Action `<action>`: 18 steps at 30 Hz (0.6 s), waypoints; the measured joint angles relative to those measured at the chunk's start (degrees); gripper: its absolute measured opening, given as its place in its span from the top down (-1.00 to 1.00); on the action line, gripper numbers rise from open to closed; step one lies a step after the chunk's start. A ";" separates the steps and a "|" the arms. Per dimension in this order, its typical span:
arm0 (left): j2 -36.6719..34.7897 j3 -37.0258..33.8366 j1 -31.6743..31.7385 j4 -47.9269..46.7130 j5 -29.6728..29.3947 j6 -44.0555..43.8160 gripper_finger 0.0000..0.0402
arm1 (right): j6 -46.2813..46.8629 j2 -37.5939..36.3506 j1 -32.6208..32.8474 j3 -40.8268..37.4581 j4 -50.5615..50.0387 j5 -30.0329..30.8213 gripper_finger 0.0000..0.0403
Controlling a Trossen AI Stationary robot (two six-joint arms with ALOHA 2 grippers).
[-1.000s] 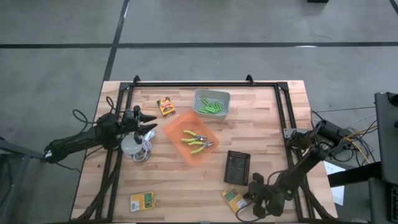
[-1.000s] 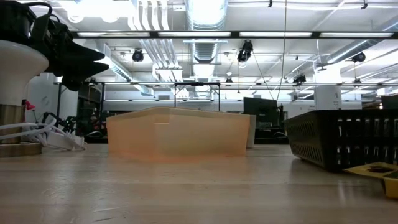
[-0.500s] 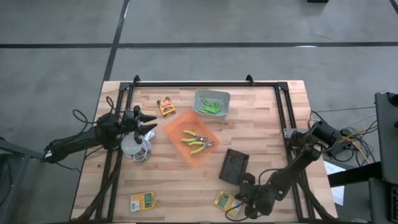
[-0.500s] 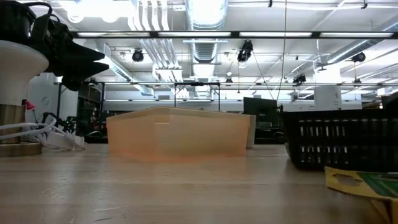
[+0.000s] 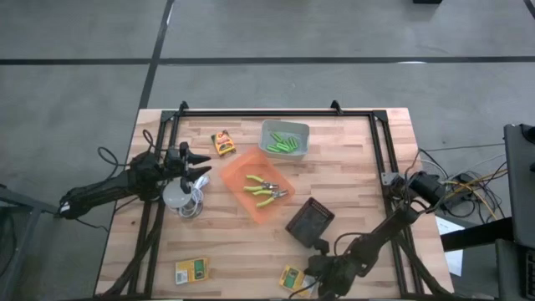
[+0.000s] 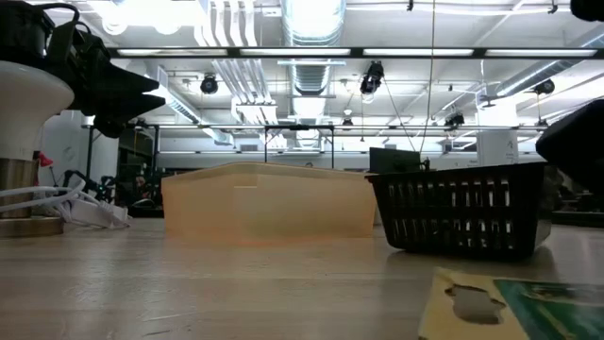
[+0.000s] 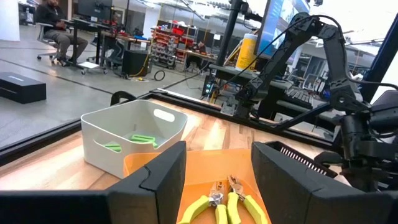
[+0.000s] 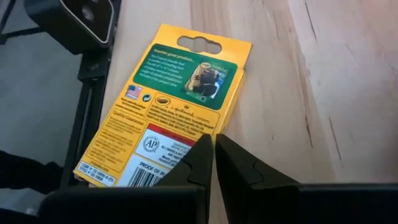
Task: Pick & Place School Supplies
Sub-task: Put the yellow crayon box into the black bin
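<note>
A yellow-and-green printed box [image 5: 292,278] lies flat near the table's near edge, its printed back up [image 8: 180,106]. My right gripper [image 8: 214,146] is shut at that box's barcode end, and in the high view it [image 5: 309,272] sits just right of the box. My left gripper [image 5: 203,164] hovers open and level at the table's left, touching nothing. Two green-handled pliers [image 5: 263,189] lie in the orange bin [image 5: 234,171]. Lime-green markers [image 5: 284,144] lie in the grey bin [image 5: 303,132]. Two more boxes [image 5: 222,142] [image 5: 192,270] lie on the table. My right gripper's shut fingertips [image 8: 202,152] meet the box at its barcode end [image 8: 163,163]. They come slanting down from the table's right side. The box lies flat on the table, its hang-hole end [image 8: 214,45] pointing away from the fingers.
A black mesh basket [image 5: 309,221] stands skewed just beyond my right arm. A white round thing with coiled cable [image 5: 178,199] lies below my left gripper. A black metal frame [image 5: 276,112] runs along the table's far edge and both sides.
My right gripper has swept toward the table's left edge along the near side, staying shut. The yellow box has slid left along the table ahead of it. The black basket has turned and shifted left as well.
</note>
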 joint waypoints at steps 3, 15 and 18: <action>0.02 -0.02 0.00 0.00 0.00 0.00 0.06 | -0.03 0.07 -0.26 0.23 -0.71 0.43 0.91; 0.02 0.00 -0.02 -0.02 -0.02 0.00 0.06 | -3.19 -6.74 -0.30 1.74 -8.69 1.90 0.91; 0.00 0.00 0.00 -0.02 0.00 0.02 0.06 | -2.96 -6.50 -0.05 2.64 -8.57 0.70 0.91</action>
